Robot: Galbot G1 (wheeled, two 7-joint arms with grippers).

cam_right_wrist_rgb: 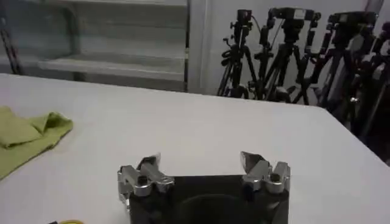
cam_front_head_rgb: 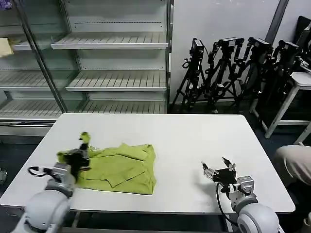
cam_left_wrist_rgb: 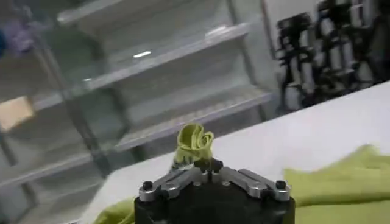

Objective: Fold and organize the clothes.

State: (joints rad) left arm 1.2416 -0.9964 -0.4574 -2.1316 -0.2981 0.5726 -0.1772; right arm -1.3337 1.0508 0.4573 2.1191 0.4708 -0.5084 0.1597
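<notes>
Grey rounded arms [cam_front_head_rgb: 46,206] (black cabled grippers)

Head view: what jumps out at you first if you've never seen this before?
The bright green T-shirt, lying crumpled on the left part of the white table, grabs the eye first. The left gripper pinches a bit of its cloth and lifts it at the shirt's left edge. The right gripper hangs open over bare table at the right, and black tripods stand along the wall behind.

You're looking at a lime yellow-green T-shirt [cam_front_head_rgb: 121,167] lying rumpled and partly folded on the table's left side. One bunched corner is sticking up, pinched.
</notes>
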